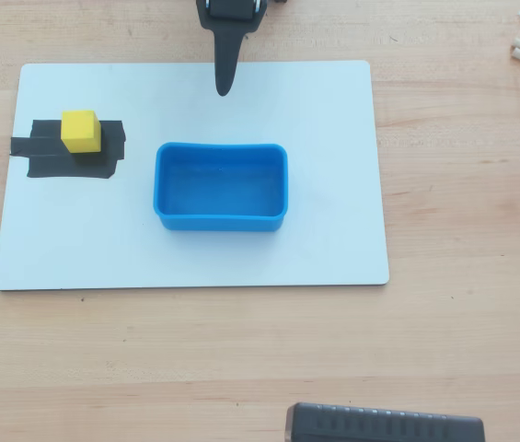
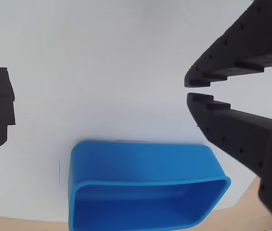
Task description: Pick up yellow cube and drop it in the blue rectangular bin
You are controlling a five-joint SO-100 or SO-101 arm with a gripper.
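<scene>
Both views are brightly and evenly lit, with soft, diffuse light. In the overhead view the white board point(image 1: 195, 175) is clean and not blown out, and the wooden table point(image 1: 462, 184) keeps its grain across the frame. Shadows are faint: a thin dark edge runs under the blue rectangular bin point(image 1: 221, 186) along its lower side, and the yellow cube point(image 1: 81, 131) has a darker front face. Focus is sharp edge to edge, with no evident bending of straight lines.

In the wrist view the board goes nearly featureless white across the upper frame. The gripper point(image 2: 189, 90) at right is slightly soft, its black surfaces showing little detail. The bin rim is crisp.
</scene>
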